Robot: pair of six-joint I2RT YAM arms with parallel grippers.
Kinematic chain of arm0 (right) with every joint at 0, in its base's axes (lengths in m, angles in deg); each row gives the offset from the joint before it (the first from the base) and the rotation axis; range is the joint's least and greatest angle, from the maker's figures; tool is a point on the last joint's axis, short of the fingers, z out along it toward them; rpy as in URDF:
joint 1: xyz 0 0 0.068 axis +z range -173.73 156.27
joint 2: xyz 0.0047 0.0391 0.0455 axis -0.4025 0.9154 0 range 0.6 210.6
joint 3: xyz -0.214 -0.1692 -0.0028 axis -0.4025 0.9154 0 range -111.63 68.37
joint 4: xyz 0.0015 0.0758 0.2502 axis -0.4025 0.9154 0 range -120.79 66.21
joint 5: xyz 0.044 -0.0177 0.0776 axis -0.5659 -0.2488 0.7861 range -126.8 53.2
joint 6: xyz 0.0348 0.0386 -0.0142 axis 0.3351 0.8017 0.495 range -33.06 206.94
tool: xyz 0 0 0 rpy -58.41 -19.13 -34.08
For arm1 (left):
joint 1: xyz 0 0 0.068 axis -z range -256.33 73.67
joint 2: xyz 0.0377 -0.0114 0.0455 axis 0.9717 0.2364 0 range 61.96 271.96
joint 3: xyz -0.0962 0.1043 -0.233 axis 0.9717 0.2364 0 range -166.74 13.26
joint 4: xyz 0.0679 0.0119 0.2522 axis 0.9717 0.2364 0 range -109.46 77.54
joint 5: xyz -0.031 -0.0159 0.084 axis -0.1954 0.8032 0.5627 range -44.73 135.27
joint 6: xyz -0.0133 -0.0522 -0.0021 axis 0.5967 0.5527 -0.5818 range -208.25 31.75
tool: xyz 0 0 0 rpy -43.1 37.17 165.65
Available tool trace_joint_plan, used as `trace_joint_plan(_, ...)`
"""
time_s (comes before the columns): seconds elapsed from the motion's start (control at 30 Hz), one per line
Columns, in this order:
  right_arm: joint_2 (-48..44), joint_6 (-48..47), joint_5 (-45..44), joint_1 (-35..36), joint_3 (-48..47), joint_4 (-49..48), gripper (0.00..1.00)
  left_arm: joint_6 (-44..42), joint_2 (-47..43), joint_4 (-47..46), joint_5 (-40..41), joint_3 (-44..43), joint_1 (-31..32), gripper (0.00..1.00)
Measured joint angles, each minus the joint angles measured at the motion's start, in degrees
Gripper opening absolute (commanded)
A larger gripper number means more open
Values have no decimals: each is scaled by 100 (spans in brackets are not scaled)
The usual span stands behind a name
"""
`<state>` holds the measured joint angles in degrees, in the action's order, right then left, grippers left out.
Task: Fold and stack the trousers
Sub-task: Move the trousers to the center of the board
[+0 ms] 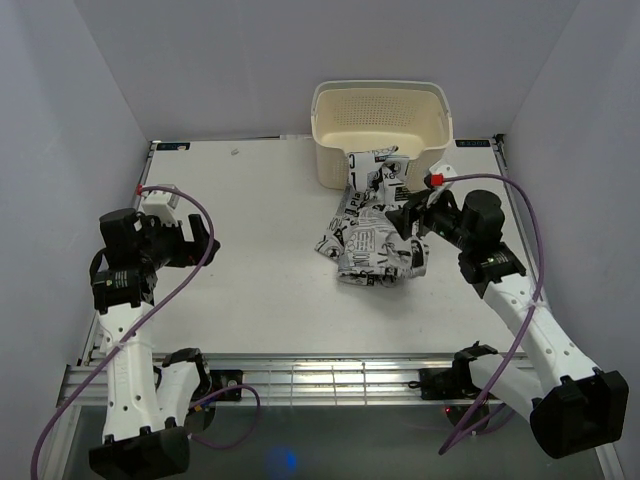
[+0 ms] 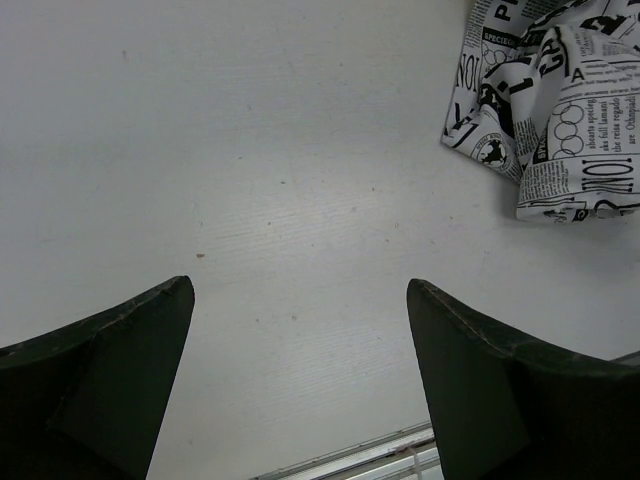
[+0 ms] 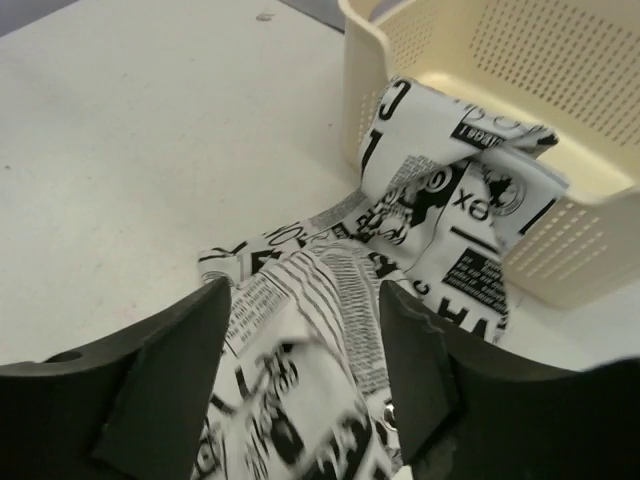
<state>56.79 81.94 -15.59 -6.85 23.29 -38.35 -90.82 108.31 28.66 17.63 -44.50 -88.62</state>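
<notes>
The trousers (image 1: 372, 235) are seen right of the table's middle, crumpled and unfolded. One end is hung over the near rim of the cream perforated basket (image 1: 335, 160), which is set at the far edge of the table (image 1: 260, 200). The rest is spilled down onto the tabletop in a loose heap just near of the basket (black newspaper print on white throughout).

The right gripper (image 1: 402, 222) is held at the right side of that heap, high over the cloth. In the right wrist view its dark fingers (image 3: 160, 370) are shown part-way apart, with a fold of the printed cloth between and below them. That fold is blurred, and no clamping of it by the fingers can be made out.

The left gripper (image 1: 203, 240) is placed well apart from the trousers, over bare table on the left side. Its fingers (image 2: 110, 370) are spread wide and nothing is held between them. In the left wrist view only the nearest corner of the heap is caught, at the upper right.
</notes>
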Motion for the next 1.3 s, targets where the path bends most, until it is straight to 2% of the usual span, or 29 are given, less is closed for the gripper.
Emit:
trace_joint_plan(0.03,-13,-61,15,0,0,205,83,-26,7,9,-35,0,-2,98)
trace_joint_plan(0.1,-103,-109,0,2,2,380,86,-85,11,35,-105,0,-2,98)
trace_joint_plan(0.23,-363,22,-205,0,7,330,87,-153,35,50,-295,-7,-2,98)
trace_joint_plan(0.33,-101,188,-601,0,-15,33,87,-155,111,72,-422,-17,-2,98)
trace_joint_plan(0.4,358,326,-898,-4,-92,-210,91,-153,216,74,-509,-28,-2,98)
trace_joint_plan(0.47,857,450,-1069,-22,-212,-358,99,-151,267,72,-568,-39,-2,98)
trace_joint_plan(0.6,2297,807,-1386,-149,-603,-560,90,-153,295,70,-691,-55,-2,98)
trace_joint_plan(0.77,3462,1158,-1532,-315,-1189,-846,90,-205,317,11,-894,-120,-2,98)
trace_joint_plan(1.03,4562,1471,-1285,-407,-1873,-1543,90,-234,538,-94,-1211,-149,-2,98)
trace_joint_plan(1.3,4892,1843,-251,-479,-2020,-1991,97,-240,601,-227,-1309,-122,-2,98)
